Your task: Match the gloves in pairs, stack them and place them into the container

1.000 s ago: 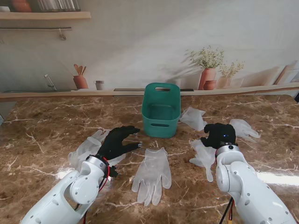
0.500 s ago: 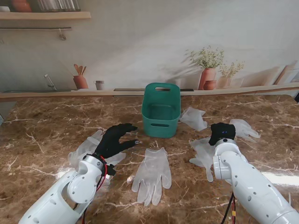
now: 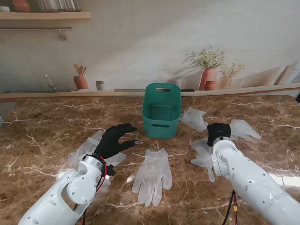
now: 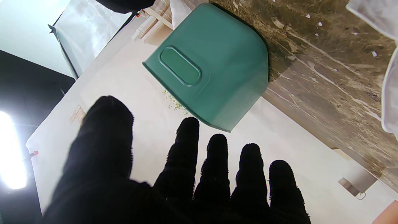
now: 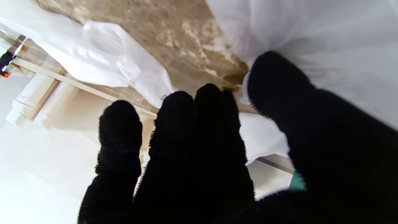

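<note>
The green container is set near the far edge of the marble surface, with clear gloves scattered around it. The left hand is held released above a glove, fingers spread. The right hand is lowered onto another glove; its grip cannot be told.
</note>
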`<state>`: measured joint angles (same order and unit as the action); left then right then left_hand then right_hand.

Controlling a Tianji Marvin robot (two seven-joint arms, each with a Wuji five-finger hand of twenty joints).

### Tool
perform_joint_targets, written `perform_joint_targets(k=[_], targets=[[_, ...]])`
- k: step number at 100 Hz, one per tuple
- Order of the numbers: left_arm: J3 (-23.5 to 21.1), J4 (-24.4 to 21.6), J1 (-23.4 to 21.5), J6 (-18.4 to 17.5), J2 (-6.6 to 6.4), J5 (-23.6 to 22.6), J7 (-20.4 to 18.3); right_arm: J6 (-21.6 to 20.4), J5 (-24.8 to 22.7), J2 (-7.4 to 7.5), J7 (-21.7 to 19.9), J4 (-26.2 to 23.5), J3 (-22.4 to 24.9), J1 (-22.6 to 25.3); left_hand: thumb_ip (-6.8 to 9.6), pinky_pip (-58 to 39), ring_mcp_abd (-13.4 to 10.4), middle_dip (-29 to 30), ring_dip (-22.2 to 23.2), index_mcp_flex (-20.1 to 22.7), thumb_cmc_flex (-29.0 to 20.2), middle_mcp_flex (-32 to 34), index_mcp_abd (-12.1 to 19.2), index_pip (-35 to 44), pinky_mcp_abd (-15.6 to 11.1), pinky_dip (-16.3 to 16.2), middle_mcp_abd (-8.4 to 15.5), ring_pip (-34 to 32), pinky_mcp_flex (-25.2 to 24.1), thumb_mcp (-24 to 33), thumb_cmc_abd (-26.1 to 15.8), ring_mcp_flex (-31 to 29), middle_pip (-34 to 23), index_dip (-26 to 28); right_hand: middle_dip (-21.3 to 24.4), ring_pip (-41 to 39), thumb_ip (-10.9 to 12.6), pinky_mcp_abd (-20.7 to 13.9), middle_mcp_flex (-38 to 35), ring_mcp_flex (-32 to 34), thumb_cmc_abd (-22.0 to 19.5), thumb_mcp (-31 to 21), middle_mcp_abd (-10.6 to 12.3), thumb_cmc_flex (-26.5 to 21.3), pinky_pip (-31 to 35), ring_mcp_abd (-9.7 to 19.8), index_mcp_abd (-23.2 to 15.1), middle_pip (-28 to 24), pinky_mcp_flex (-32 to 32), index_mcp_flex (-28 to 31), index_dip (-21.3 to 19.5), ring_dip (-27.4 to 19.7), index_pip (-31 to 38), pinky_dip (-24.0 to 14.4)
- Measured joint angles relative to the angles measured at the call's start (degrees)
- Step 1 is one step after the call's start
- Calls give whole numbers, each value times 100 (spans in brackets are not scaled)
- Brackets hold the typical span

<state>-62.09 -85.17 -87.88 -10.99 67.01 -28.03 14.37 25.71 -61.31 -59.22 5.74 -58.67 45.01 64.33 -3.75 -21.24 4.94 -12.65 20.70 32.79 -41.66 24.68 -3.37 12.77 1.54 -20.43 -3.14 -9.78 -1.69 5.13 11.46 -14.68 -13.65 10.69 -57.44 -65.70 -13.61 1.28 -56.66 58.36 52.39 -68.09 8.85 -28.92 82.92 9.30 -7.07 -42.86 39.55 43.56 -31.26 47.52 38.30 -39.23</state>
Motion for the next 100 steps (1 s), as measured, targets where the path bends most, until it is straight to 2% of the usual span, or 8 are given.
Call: perform_joint_targets(k=[4,7,15,24,37,54,75,100], targets=[[-3,0,-2,-1,0,0,0,-3,-1,-9,59,15,17,3,0,0,0,0,0,0,0,0,0,2,0,0,0,0,0,0,0,0,1,27,-67,14,-60,3,42,-3,-6,14,7,-18,3,0,-734,42,-84,590,-96,12,912,-8],[-4,0,-3,-1,0,0,0,-14,0,-21,127,34,42,17,0,0,0,0,0,0,0,0,0,6,0,0,0,0,0,0,0,0,1,27,-56,144,-61,5,118,-30,-2,14,17,-22,3,0,-984,171,-151,815,-111,13,1243,-38],[-8,0,-5,-5,0,-1,1,-78,11,-64,330,44,225,137,0,0,-1,0,0,63,0,0,1,74,0,0,0,0,0,0,0,0,1,44,727,814,-68,-34,497,-446,-115,55,2,-72,3,-98,-1169,710,-343,927,-336,13,1401,-220],[-7,0,-6,-11,-2,-2,1,-313,63,-144,527,-92,764,464,0,0,-1,0,0,63,0,0,2,74,0,0,0,0,0,0,0,0,1,44,1486,1629,-75,-147,636,-776,-235,260,-169,-65,3,-288,-1247,1127,-495,927,-774,-293,1375,-378],[5,-7,-12,-9,-2,27,-7,-556,434,-198,745,-420,1263,917,0,4,-1,0,0,63,0,0,2,74,-1,0,1,0,0,-25,-35,0,1,44,1936,2288,-83,-203,340,-828,-414,309,-177,196,3,-424,-1343,1346,-490,927,-986,-660,1311,-527],[37,-64,-51,27,-2,95,-17,-993,1054,-404,1456,-603,1789,1315,1,63,-1,0,0,63,-4,0,2,74,-1,0,1,0,0,-68,-131,0,1,60,1769,2418,-103,-202,-253,-688,-603,287,-197,332,65,-515,-1375,1369,-395,1012,-858,-784,1304,-576],[59,-213,-124,105,-10,115,-121,-1476,1089,-539,1820,-935,2257,1653,1,66,-2,0,0,63,-231,0,2,74,-1,-1,1,0,0,-68,-311,0,1,61,1300,2068,-116,-132,-757,-508,-639,174,-199,455,278,-600,-1370,1116,-259,1141,-748,-763,1309,-642],[134,-434,-125,126,-60,87,-278,-1944,1010,-594,2418,-1940,2821,2332,1,69,-2,0,0,63,-233,1,2,71,-1,0,1,0,0,-242,-308,0,1,61,871,1838,-126,-123,-976,-387,-157,-412,-199,568,348,-649,-1193,940,-234,1420,-1195,-646,1312,-643]])
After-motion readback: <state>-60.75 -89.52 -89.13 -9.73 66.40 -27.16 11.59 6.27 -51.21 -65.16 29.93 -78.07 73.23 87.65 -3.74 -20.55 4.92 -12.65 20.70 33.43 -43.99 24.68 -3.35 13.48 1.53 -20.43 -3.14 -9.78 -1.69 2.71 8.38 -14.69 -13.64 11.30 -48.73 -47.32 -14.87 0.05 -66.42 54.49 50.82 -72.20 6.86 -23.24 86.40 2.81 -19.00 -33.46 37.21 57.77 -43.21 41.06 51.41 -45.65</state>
